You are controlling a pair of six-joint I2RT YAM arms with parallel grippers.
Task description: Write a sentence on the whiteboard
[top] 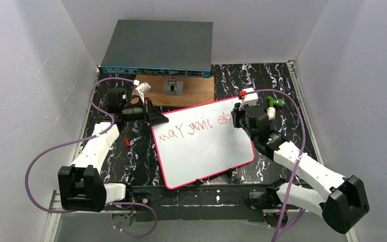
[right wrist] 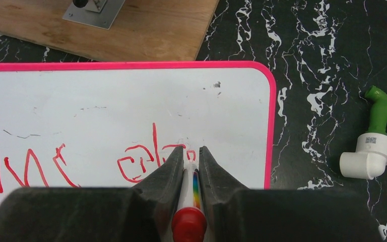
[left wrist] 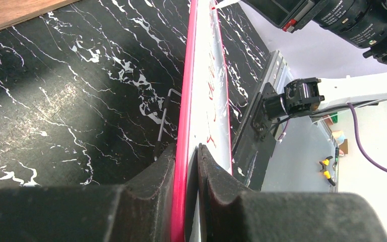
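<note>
Found whiteboard askew on marbled worktop, red sentence scrawled across upper half (one line). Noted left hand pinching its pink rim, right hand pinching a red-capped marker at the line's end.

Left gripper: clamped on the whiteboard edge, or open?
Shut on the whiteboard. In the left wrist view, the left gripper pinches its pink rim from both sides.

Left gripper clamped on whiteboard rim at its left corner; right gripper pinching marker, tip-down over whiteboard's right end
</note>
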